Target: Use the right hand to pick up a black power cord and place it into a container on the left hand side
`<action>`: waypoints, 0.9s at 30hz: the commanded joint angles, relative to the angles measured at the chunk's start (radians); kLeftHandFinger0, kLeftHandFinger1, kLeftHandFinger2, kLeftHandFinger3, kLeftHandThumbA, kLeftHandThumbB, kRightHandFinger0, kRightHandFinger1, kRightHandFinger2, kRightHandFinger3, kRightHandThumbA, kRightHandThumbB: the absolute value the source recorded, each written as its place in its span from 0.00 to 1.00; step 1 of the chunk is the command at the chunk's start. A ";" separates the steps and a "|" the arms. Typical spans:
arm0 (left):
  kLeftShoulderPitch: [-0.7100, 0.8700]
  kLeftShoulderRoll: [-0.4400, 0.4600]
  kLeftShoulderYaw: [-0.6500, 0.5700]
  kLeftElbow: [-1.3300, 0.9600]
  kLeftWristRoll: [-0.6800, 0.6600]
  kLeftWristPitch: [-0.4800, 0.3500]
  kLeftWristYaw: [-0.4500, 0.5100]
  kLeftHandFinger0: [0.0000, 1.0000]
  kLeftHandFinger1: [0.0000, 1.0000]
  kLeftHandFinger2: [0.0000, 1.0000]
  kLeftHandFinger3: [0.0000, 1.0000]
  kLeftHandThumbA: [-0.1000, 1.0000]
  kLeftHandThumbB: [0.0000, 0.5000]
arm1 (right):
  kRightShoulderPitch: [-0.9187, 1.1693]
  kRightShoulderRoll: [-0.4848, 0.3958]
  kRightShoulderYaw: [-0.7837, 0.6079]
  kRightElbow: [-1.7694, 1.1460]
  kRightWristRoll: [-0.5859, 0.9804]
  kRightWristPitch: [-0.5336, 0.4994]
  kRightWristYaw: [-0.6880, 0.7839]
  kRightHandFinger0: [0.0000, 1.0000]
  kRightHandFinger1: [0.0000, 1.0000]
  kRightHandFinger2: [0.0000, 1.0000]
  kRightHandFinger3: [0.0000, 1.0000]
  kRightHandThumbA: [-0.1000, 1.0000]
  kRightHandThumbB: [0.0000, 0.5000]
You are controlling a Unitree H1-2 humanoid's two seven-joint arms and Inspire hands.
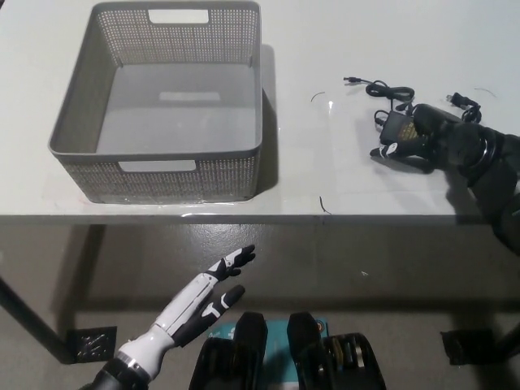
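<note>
Head view. The black power cord [398, 122] is seen on the right part of the white table [325, 162]: the adapter block lies under the right hand [422, 138], and a thin lead runs up and to the left from it, ending in a small plug; a further piece of cable shows just past the hand on its far side. The right hand is laid over the block with the fingers still nearly fully open around it. The block does not appear to be gripped yet, though the contact points are hidden by the hand itself. No lift is evident; the block appears to rest on the table.

The grey basket [89, 106] is seen well apart, at the table's left, empty as far as can be judged. The left hand [199, 305] is held below the table edge at lower left, fingers spread, holding nothing.

Judged step: securing the grasp before the lift. It is suggested that the fingers be closed fully around the block, not the thin lead, since the loose lead would slip. The lift should be taken straight up and high enough that the trailing lead clears the basket's rim. A risk is noted: the dangling plug may catch on the perforated wall. Release is best made over the basket's middle.
</note>
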 commanded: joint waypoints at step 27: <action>-0.052 0.020 0.007 -0.018 0.004 -0.010 -0.002 1.00 1.00 1.00 1.00 1.00 0.74 | -0.077 -0.030 -0.061 -0.039 0.023 -0.201 -0.462 0.13 0.60 0.96 1.00 0.00 0.27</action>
